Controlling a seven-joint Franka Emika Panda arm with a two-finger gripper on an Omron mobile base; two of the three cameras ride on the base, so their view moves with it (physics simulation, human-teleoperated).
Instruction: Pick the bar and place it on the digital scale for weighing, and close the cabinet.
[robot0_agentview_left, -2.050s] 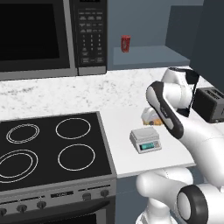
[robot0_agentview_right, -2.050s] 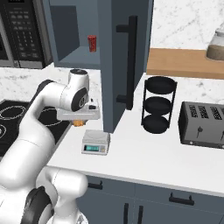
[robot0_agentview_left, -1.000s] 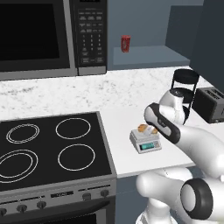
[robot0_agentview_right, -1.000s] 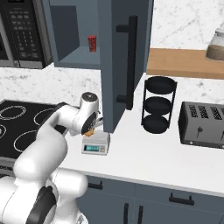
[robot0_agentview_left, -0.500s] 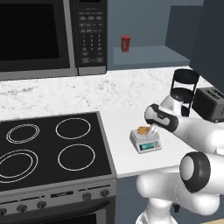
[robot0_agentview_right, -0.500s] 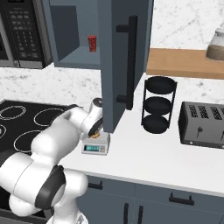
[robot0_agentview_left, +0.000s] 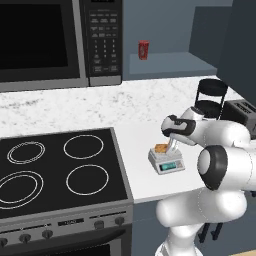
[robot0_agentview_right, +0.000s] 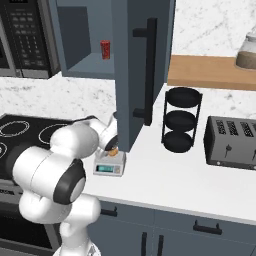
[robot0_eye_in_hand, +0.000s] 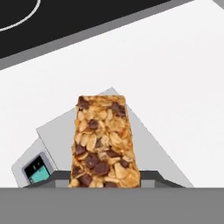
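The tan-orange grainy bar (robot0_eye_in_hand: 104, 140) lies lengthwise between my fingertips, low over the platform of the light-grey digital scale (robot0_eye_in_hand: 57, 133); I cannot tell whether it touches the platform. The scale's teal display shows at lower left in the hand view. My gripper (robot0_agentview_left: 169, 148) is shut on the bar (robot0_agentview_left: 160, 148) right above the scale (robot0_agentview_left: 166, 161) on the white counter, just right of the stove. From the right base view, the bar (robot0_agentview_right: 114, 150) sits over the scale (robot0_agentview_right: 109, 164) under the slate-blue cabinet, whose door (robot0_agentview_right: 142, 70) stands open.
A red can (robot0_agentview_right: 105, 49) stands on the open cabinet's shelf. The black stove (robot0_agentview_left: 55, 170) lies left of the scale, with the microwave (robot0_agentview_left: 50, 40) above it. A black tiered rack (robot0_agentview_right: 182, 120) and a toaster (robot0_agentview_right: 232, 142) stand to the right on the counter.
The arm has swung down and carried the bar from above the counter to just over the scale's platform. The scale, can and cabinet door have stayed put.
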